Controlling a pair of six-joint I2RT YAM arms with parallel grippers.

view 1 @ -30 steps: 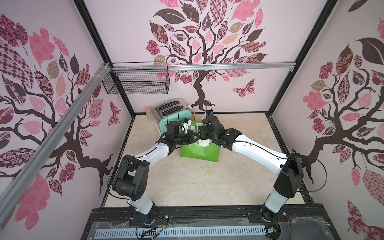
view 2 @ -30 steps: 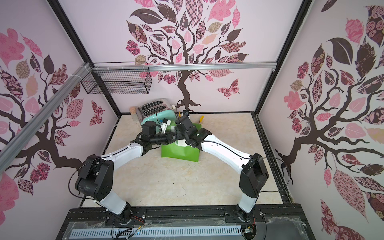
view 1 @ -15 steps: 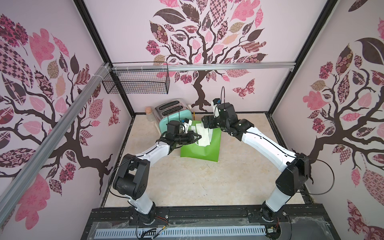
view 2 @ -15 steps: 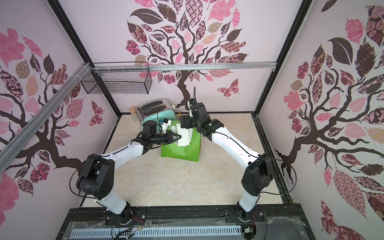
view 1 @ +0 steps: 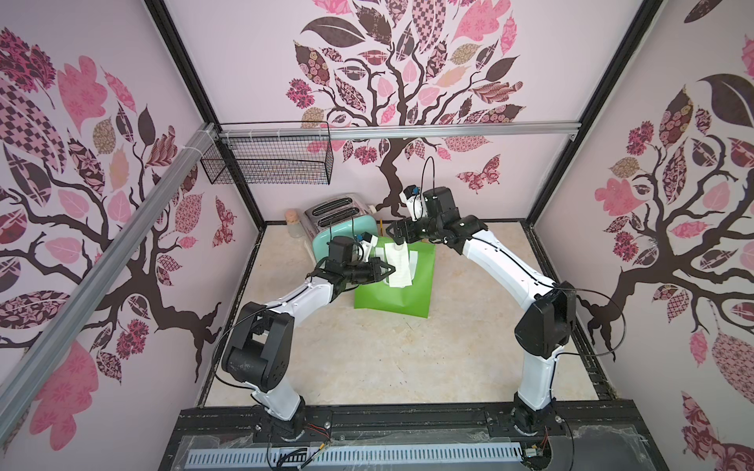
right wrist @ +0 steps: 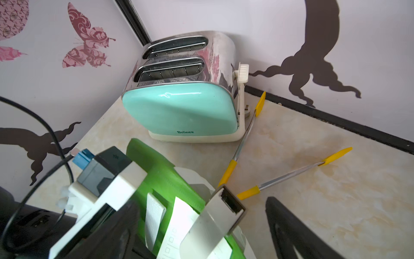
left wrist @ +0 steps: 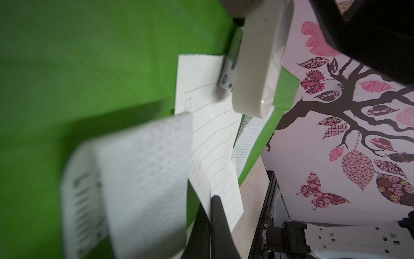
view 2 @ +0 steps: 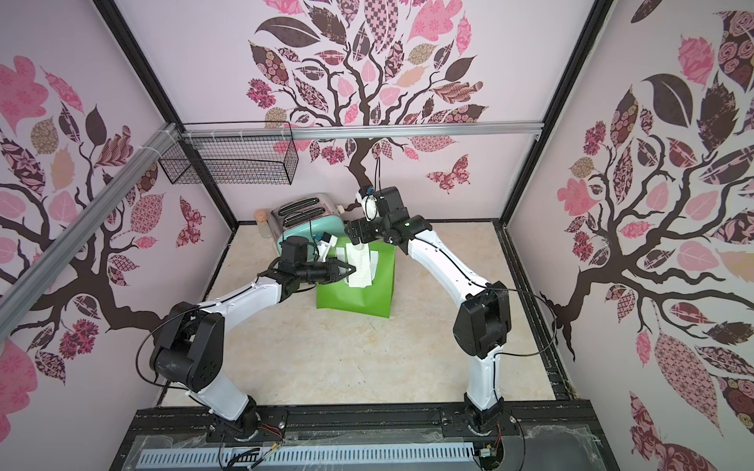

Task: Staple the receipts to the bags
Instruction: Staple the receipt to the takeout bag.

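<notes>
One green bag (view 1: 408, 295) lies flat on the table (view 1: 367, 359), with one receipt (view 1: 402, 265) on it and one stapler (left wrist: 257, 67) at its far edge.
Left to right: the single toaster (view 1: 347, 230) stands at the back, with the bag just in front of it. The left gripper (view 1: 391, 269) has its jaws together, tips at the receipt's left edge; whether paper is nipped cannot be told. The bag's long axis runs front to back, handle end toward the back wall, and the receipt lies lengthwise along it near that end. The right gripper (view 1: 396, 234) hangs over the stapler, jaws wide apart.
</notes>
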